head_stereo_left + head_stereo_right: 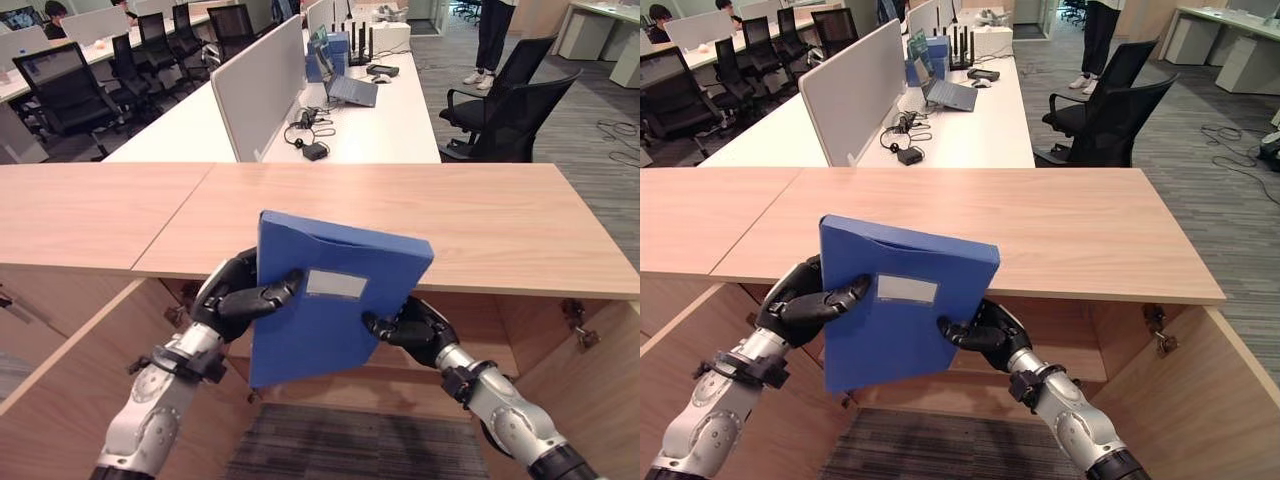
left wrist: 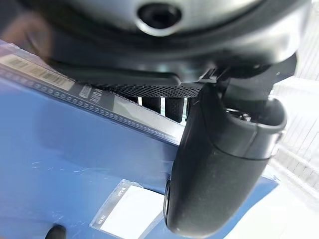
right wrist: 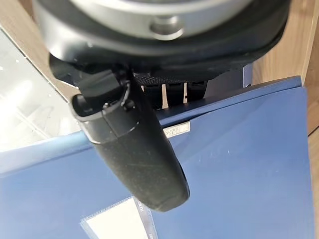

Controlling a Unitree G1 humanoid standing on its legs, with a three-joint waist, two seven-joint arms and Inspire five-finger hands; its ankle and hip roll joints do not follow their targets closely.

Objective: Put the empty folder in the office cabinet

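Both robot hands clamp the flat blue plastic box folder [image 1: 335, 305] with its clear label pocket: the left robot hand [image 1: 240, 298] curls round its left edge with the thumb across the front face, and the right robot hand [image 1: 412, 330] pinches the lower right edge. It hangs tilted in the air, in front of the light wooden worktop [image 1: 500, 225] that caps the open wooden office cabinet [image 1: 560, 400], above the cabinet's mouth. To do this step well, I would lower the folder below the worktop's front edge first, square it to the opening, then push it in along the inner shelf [image 1: 1080, 365], keeping both grips until it rests. Beyond stand black office chairs [image 1: 505, 110].
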